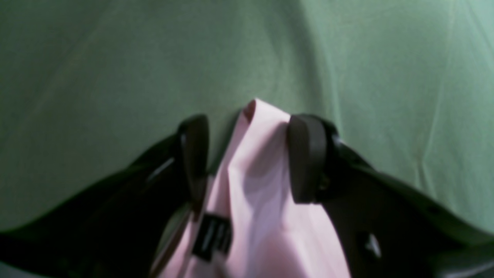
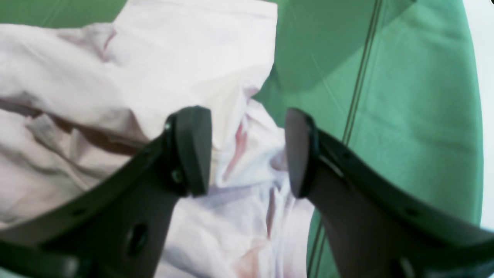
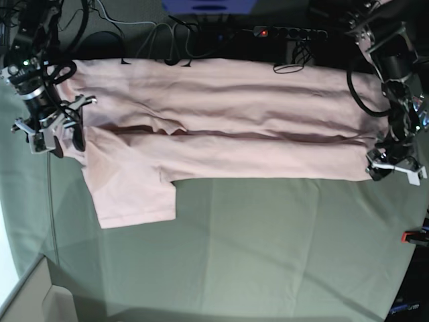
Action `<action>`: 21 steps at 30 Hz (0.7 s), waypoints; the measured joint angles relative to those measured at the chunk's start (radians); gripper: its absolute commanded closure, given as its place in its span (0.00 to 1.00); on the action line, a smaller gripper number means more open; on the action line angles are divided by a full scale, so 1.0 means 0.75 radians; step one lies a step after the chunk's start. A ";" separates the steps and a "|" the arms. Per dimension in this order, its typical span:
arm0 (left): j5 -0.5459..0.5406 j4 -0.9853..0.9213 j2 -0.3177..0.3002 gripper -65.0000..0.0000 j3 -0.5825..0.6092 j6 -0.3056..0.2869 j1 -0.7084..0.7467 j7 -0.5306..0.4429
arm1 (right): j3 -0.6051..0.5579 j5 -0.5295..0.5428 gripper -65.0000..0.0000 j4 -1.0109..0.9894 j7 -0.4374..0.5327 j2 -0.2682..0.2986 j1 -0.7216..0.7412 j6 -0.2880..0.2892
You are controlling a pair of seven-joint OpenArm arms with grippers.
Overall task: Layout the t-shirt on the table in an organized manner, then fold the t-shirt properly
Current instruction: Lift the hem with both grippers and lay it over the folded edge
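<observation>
- The t-shirt (image 3: 221, 127) lay stretched across the far side of the desk (image 3: 268, 255), doubled lengthwise, one sleeve spread toward the near side.
- Judged from this, a first long fold was in; crosswise folds and sleeve tucking remained.
- Left gripper (image 1: 247, 158) jaws stood open around a pink edge; right gripper (image 2: 247, 150) jaws open above rumpled cloth.
- The print was hidden, wrist views blurred.

Your bench (image 3: 268, 255), draped in smooth grey-green cloth, carries the pale pink t-shirt (image 3: 228, 134), folded lengthwise into a long band across its far side, one short sleeve (image 3: 131, 194) jutting toward you, while the near half shows only faint creases.
</observation>
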 measured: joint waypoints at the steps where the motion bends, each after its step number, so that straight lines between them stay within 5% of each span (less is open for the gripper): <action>1: -0.004 -0.021 -0.007 0.50 0.013 0.001 -0.015 -0.013 | 0.000 0.000 0.53 0.000 0.000 0.001 0.000 0.000; 8: -0.004 -0.091 -0.008 0.51 0.113 0.001 -0.046 -0.035 | 0.007 -0.002 0.52 -0.003 -0.011 0.000 0.028 0.004; 11: -0.004 -0.094 -0.012 0.65 0.142 0.007 -0.046 -0.029 | 0.000 0.005 0.52 -0.014 -0.028 0.013 0.085 0.000; 19: -0.004 -0.093 -0.015 0.98 0.146 -0.002 -0.039 -0.016 | -0.005 0.006 0.45 -0.246 -0.415 0.027 0.406 0.005; 21: -0.004 -0.092 -0.020 1.00 0.148 -0.002 -0.040 -0.012 | -0.004 0.005 0.43 -0.280 -0.461 0.039 0.461 -0.001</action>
